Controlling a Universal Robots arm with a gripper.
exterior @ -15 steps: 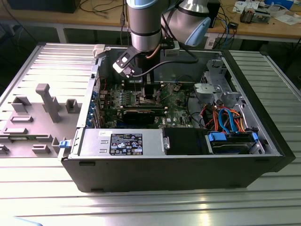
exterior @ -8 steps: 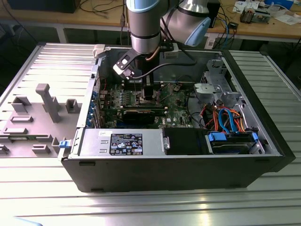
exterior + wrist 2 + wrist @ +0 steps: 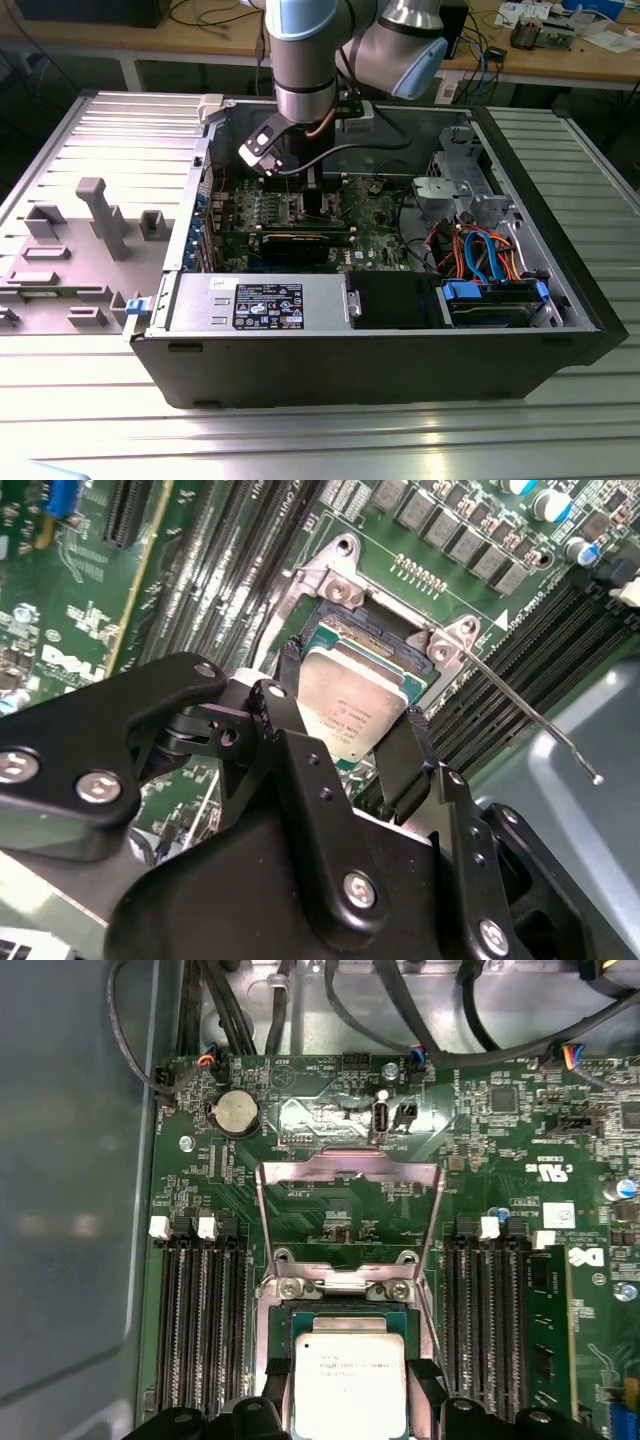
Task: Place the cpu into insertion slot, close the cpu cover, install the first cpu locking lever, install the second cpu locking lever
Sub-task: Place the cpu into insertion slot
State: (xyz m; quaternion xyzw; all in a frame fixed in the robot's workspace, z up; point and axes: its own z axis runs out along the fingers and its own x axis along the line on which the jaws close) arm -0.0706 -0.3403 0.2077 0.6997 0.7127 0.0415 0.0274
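In both wrist views the cpu (image 3: 350, 1390) (image 3: 350, 700), a square chip with a dull silver face, lies level in or just over the insertion slot (image 3: 350, 1318); I cannot tell which. My gripper (image 3: 350, 1375) (image 3: 345, 715) is shut on the cpu, with one black fingertip (image 3: 275, 1378) against each of two opposite edges. The cpu cover (image 3: 350, 1160), a thin metal frame with a big window, stands flipped open beyond the slot. A thin wire locking lever (image 3: 520, 705) sticks out, unlatched, from a corner of the slot. In the exterior view the gripper (image 3: 312, 200) reaches down into the open computer case.
Long black memory slots (image 3: 195, 1320) (image 3: 490, 1320) flank the slot on both sides. A long black graphics card (image 3: 300, 240) lies near the arm. Cables (image 3: 470, 250), a drive cage and the case walls (image 3: 350, 320) close in the space. A grey fixture plate (image 3: 80, 240) lies on the exterior view's left.
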